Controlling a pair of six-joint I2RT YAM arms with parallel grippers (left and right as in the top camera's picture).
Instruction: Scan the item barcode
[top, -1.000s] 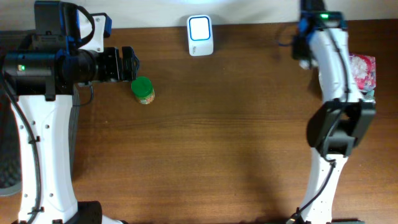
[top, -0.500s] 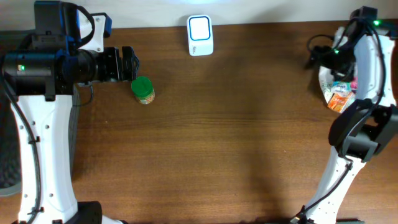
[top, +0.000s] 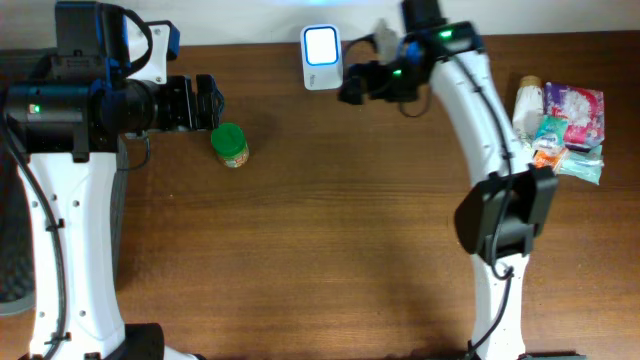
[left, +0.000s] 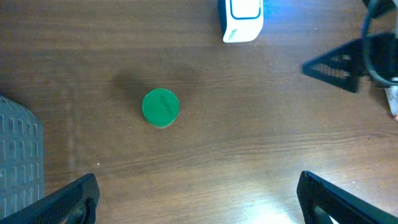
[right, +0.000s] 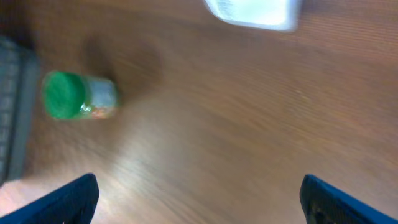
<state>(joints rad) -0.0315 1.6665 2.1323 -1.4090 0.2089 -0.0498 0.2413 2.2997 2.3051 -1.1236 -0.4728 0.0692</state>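
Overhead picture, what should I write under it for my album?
The left gripper beside a green-lidded jar, right gripper by the white scanner, packets piled off to the side.

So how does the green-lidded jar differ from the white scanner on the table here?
The jar is round with a green lid; the scanner is white, boxy, with a glowing face. The jar stands by the left fingers; the scanner sits at the far edge, near the right fingers. Both rest on the table, held by neither.
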